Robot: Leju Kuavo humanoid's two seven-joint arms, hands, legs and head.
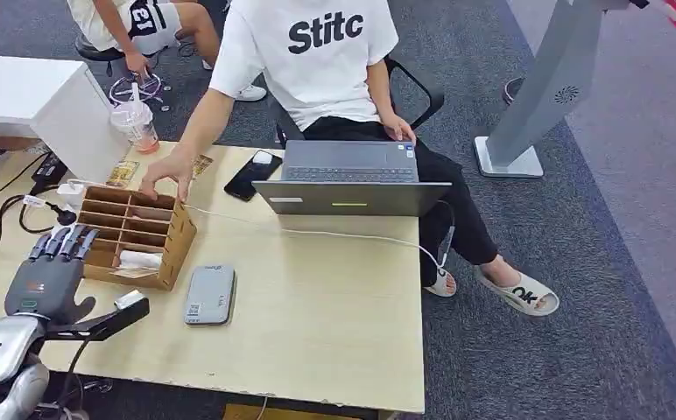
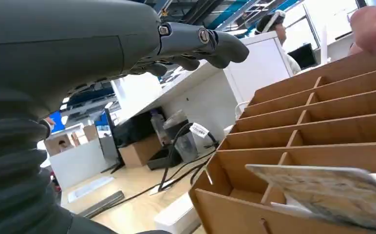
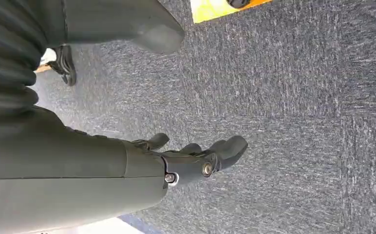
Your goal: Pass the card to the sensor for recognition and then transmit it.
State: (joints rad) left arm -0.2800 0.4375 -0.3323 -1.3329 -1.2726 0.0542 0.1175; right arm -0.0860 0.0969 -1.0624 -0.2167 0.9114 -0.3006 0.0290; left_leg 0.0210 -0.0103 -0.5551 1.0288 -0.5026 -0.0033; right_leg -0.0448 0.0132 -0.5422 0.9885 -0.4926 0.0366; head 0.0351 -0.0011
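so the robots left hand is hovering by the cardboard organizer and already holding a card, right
Not quite. The left hand is by the cardboard organizer, but it holds nothing; its fingers are spread. The card sits in a compartment, as the left wrist view shows.

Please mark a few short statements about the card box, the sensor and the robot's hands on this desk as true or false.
1. The left hand holds a card. False: its fingers are spread and it holds nothing, beside the cardboard divider box.
2. A person's hand rests on the far edge of the box. True.
3. The grey card reader lies on the table, apart from the box. True.
4. The laptop is closed flat. False: it stands open, facing the seated person.
5. The right hand hangs over grey carpet. True.
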